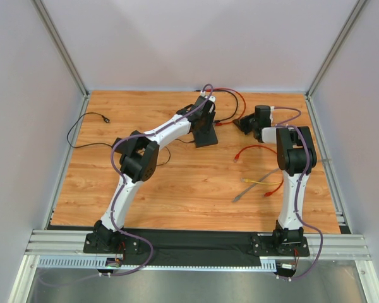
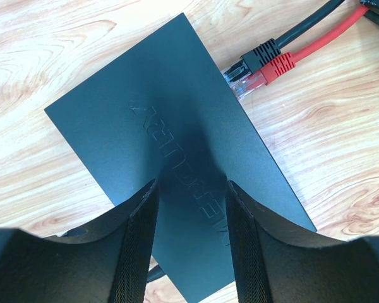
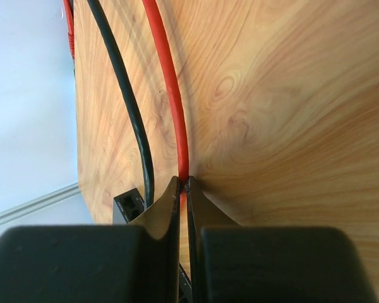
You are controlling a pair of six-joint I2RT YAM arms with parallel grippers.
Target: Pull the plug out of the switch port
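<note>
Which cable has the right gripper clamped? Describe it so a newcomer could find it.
On the wooden table, find the flat black switch at the far middle, under the open left gripper. Two cables plug side by side into one edge of it. The right gripper is shut on the red cable, not the black cable beside it.

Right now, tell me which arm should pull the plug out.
Right. The right pincer is shut on the red cable, so it can likely pull straight away. The left pincer stands open over the switch, away from the red plug, better placed to steady it.
</note>
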